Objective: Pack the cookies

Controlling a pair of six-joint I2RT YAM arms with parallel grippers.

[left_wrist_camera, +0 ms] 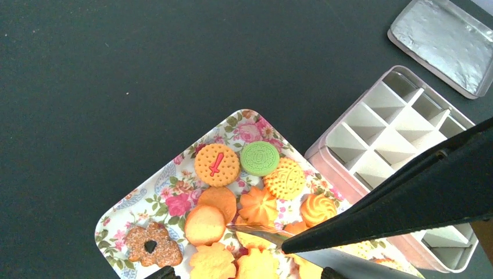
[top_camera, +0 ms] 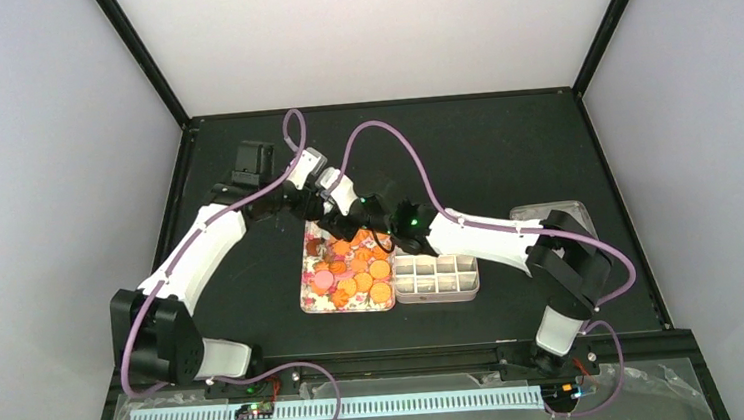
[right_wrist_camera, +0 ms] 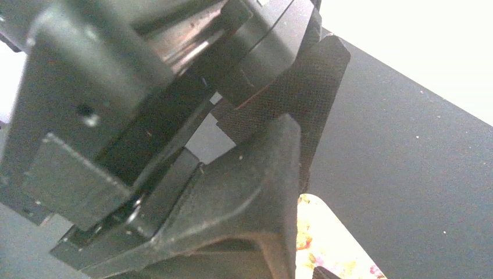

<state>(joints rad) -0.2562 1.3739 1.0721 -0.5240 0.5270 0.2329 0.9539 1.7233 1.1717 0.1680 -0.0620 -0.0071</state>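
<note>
Zero cookies (left_wrist_camera: 258,204) packed, as far as the views show: every cell of the divided box (left_wrist_camera: 318,152) that can be seen is bare. A dark bar crossing the left wrist view hides the box's nearer cells.

- Cookies: all heaped on the flowered tray (left_wrist_camera: 174,192), touching and overlapping. Mostly orange-golden, with one green and one brown flower-shaped piece with a dark centre.
- Tray: flat on the table (left_wrist_camera: 116,70), just beside the box, long sides next to each other.
- Box lid (left_wrist_camera: 442,43): off, lying foil-side up on the table, apart from the box on the side away from the tray.
- Left fingers (left_wrist_camera: 164,273): the tips show at the bottom edge of the wrist view, set apart above the cookies, with nothing visible between them.
- Right fingers (right_wrist_camera: 256,197): crowded against dark hardware in their own view. They are apart, but I cannot tell whether they hold anything.
- Thin metal tip (left_wrist_camera: 256,231): pokes out from under the dark bar and is held up above the cookies. What holds it is hidden.

Judgement: preparation is done, with the lid off and the box and tray side by side. The whole transfer remains to be done, cookie by cookie into the cells, and the lid probably goes on last.
</note>
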